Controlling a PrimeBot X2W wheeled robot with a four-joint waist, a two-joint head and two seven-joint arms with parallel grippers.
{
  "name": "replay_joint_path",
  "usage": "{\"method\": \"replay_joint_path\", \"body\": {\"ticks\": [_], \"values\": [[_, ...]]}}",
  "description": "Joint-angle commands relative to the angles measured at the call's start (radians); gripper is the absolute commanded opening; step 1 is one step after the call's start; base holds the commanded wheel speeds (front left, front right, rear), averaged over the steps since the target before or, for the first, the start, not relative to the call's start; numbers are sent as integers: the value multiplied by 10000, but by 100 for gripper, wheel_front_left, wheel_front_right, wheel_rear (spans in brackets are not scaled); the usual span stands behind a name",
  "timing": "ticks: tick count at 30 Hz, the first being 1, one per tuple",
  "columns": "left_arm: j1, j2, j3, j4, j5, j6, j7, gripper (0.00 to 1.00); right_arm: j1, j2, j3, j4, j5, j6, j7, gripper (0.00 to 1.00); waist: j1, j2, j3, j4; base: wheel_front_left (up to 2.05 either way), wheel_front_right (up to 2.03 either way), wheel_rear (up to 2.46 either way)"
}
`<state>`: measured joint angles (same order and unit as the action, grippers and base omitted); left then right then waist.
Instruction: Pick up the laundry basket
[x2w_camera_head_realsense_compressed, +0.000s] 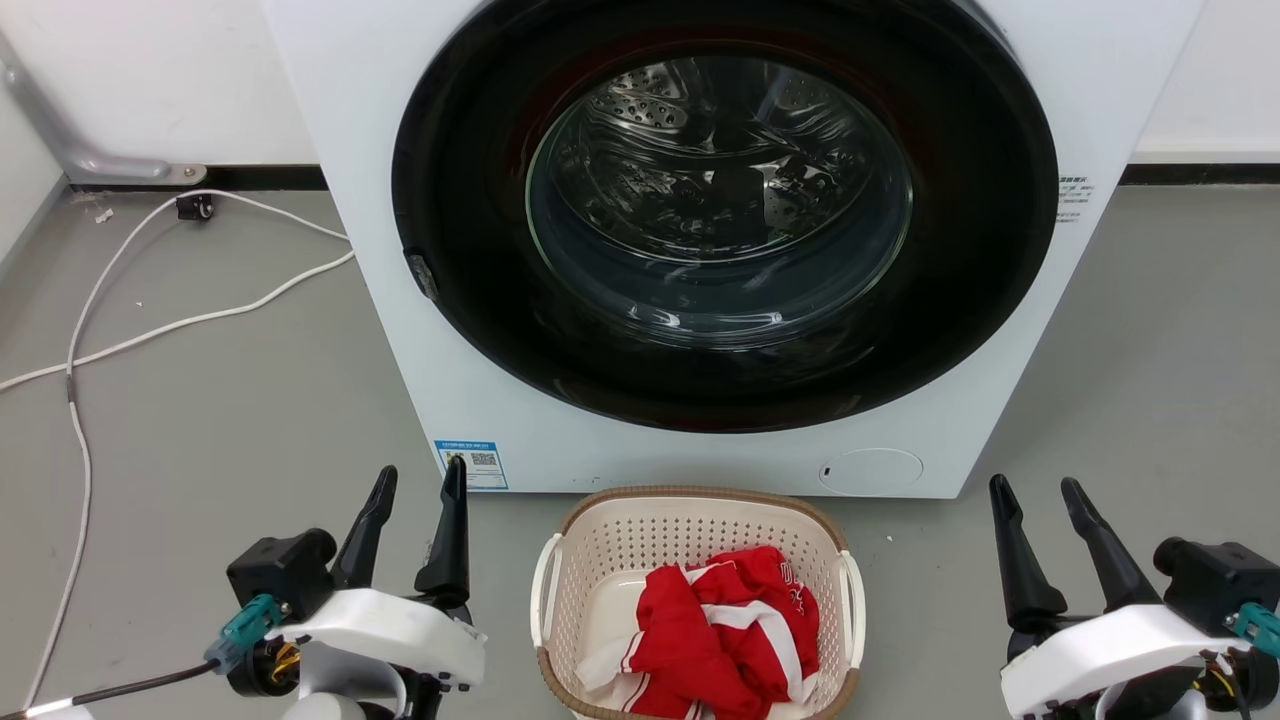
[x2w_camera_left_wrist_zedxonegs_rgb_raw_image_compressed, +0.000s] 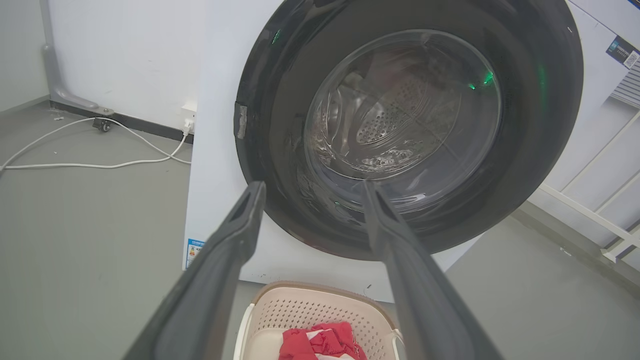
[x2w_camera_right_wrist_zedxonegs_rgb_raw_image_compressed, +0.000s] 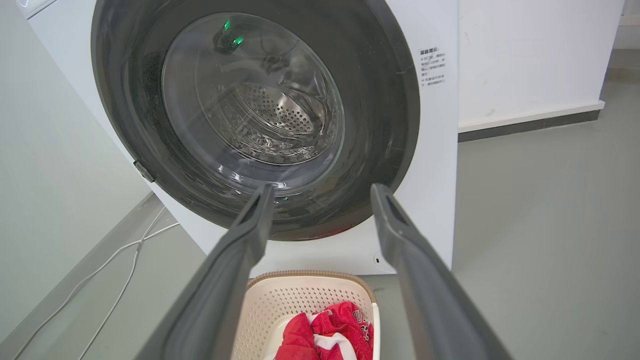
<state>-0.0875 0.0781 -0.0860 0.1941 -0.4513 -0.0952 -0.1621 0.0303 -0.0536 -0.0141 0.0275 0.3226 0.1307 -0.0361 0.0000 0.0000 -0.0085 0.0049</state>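
Note:
The laundry basket (x2w_camera_head_realsense_compressed: 620, 540) is cream plastic with perforated walls, a brown woven-look rim and white side handles. It stands on the grey floor just in front of the washing machine and holds red and white clothing (x2w_camera_head_realsense_compressed: 720, 630). My left gripper (x2w_camera_head_realsense_compressed: 420, 478) is open to the basket's left, apart from it. My right gripper (x2w_camera_head_realsense_compressed: 1040, 488) is open to the basket's right, also apart from it. In the left wrist view the basket (x2w_camera_left_wrist_zedxonegs_rgb_raw_image_compressed: 310, 310) lies low between the fingers of the left gripper (x2w_camera_left_wrist_zedxonegs_rgb_raw_image_compressed: 312, 187). In the right wrist view the basket (x2w_camera_right_wrist_zedxonegs_rgb_raw_image_compressed: 300, 295) sits below the right gripper (x2w_camera_right_wrist_zedxonegs_rgb_raw_image_compressed: 322, 190).
A white washing machine (x2w_camera_head_realsense_compressed: 400, 330) with a closed dark round door (x2w_camera_head_realsense_compressed: 720, 210) fills the space behind the basket. White cables (x2w_camera_head_realsense_compressed: 150, 330) trail across the floor at the left. A white frame (x2w_camera_left_wrist_zedxonegs_rgb_raw_image_compressed: 600, 220) stands beside the machine. Open grey floor (x2w_camera_head_realsense_compressed: 1150, 350) lies on both sides.

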Motion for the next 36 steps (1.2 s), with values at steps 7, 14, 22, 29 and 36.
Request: {"method": "replay_joint_path", "body": {"ticks": [7, 14, 22, 29, 36], "values": [[-227, 88, -207, 3, 988, 164, -240, 100, 128, 24, 13, -238, -1008, 0, -101, 100, 0, 0, -36, -4, 0, 0, 0], [-276, 131, -284, 141, 1550, 223, -392, 100, 216, 30, 55, -302, -1648, -1, -202, 100, 0, 0, -42, -6, 0, 0, 0], [-253, 149, -384, 198, 2185, 353, -563, 100, 276, 36, 71, -398, -2332, -1, -307, 100, 0, 0, -38, 3, 0, 0, 0], [-266, 160, -465, 257, 2624, 407, -677, 100, 274, 40, 69, -477, -2816, -1, -392, 100, 0, 0, -42, 13, 0, 0, 0], [-233, 149, -517, 302, 3069, 486, -809, 100, 341, 44, 92, -503, -3267, -1, -497, 100, 0, 0, -73, 31, 0, 0, 0]]}}
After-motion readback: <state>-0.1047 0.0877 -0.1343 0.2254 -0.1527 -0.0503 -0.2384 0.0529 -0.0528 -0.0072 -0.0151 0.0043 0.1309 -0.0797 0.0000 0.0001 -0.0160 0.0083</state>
